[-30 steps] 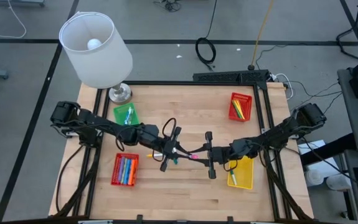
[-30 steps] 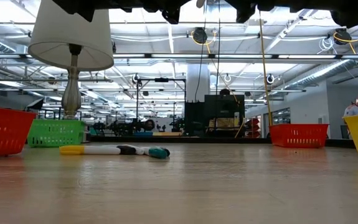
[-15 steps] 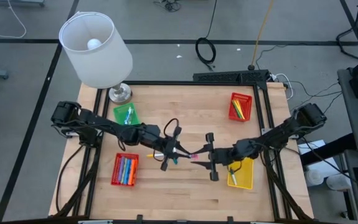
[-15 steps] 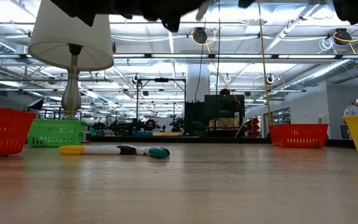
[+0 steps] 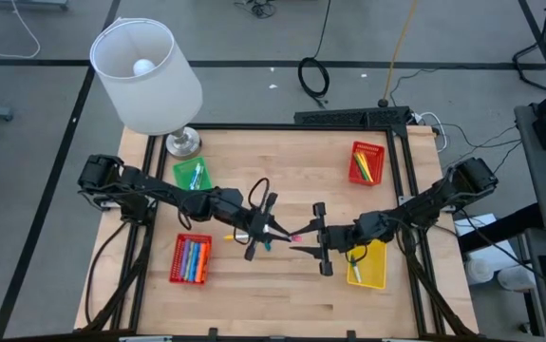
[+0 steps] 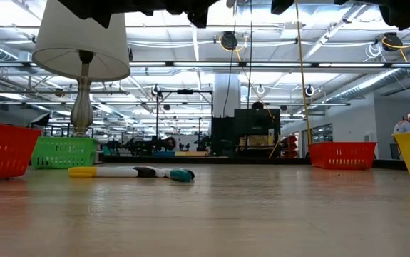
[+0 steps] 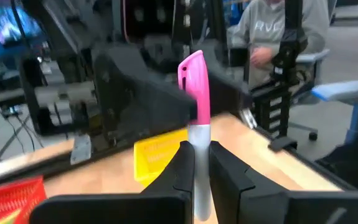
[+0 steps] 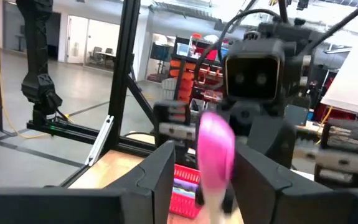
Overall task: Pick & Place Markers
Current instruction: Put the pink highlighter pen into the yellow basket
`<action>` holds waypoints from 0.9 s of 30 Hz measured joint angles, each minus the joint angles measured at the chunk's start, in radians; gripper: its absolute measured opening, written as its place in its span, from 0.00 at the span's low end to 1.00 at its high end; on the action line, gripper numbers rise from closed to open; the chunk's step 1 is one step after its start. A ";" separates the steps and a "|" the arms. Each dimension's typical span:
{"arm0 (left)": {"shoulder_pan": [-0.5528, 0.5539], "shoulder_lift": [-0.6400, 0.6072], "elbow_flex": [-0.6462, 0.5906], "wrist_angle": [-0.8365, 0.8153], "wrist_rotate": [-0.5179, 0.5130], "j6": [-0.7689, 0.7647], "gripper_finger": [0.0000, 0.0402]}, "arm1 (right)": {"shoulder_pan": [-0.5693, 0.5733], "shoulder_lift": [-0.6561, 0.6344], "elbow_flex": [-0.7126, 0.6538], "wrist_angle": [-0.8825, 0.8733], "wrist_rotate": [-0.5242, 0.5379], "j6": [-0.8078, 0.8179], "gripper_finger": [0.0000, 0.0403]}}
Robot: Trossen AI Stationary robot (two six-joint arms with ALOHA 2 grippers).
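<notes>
A pink-capped marker (image 7: pixel 193 87) with a pale barrel sticks out ahead of my left gripper (image 7: pixel 195 163), which is shut on it near the table's middle (image 5: pixel 277 231). In the high view its pink cap (image 5: pixel 295 237) points toward the table's right edge. My right gripper (image 5: pixel 309 237) faces it and is open. Its fingers stand on either side of the pink cap (image 8: pixel 216 155) without touching it. Both grippers are above the table. Two more markers, a yellow-and-white one (image 6: pixel 108 171) and a dark-and-teal one (image 6: pixel 167 173), lie flat on the wood below the left gripper. My left gripper pinches the marker's pale barrel (image 7: pixel 195 140), just behind the pink cap, between its two fingers (image 7: pixel 180 171). The fingers lie along the marker, which juts out beyond their tips. It is lifted clear of the table and roughly level, with the cap toward the right gripper.
A green basket (image 5: pixel 193 175) and a red basket with several markers (image 5: pixel 191 258) sit on the table's left. A red basket (image 5: pixel 367 162) and a yellow basket (image 5: pixel 367 264) sit on its right. A lamp (image 5: pixel 146 76) stands at the far left corner. A person sits beyond the table (image 7: pixel 278 25).
</notes>
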 joint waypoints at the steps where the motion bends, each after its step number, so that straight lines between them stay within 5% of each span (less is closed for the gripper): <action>1: -0.001 -0.001 0.001 0.010 0.001 0.000 0.06 | -0.002 0.000 0.000 -0.001 -0.002 0.000 0.34; 17: 0.001 -0.002 0.002 0.003 -0.009 -0.021 0.06 | -0.014 0.000 -0.001 -0.025 -0.001 0.001 0.26; 27: 0.000 -0.002 0.002 0.002 -0.007 -0.027 0.06 | -0.014 0.000 -0.001 -0.045 -0.003 -0.053 0.08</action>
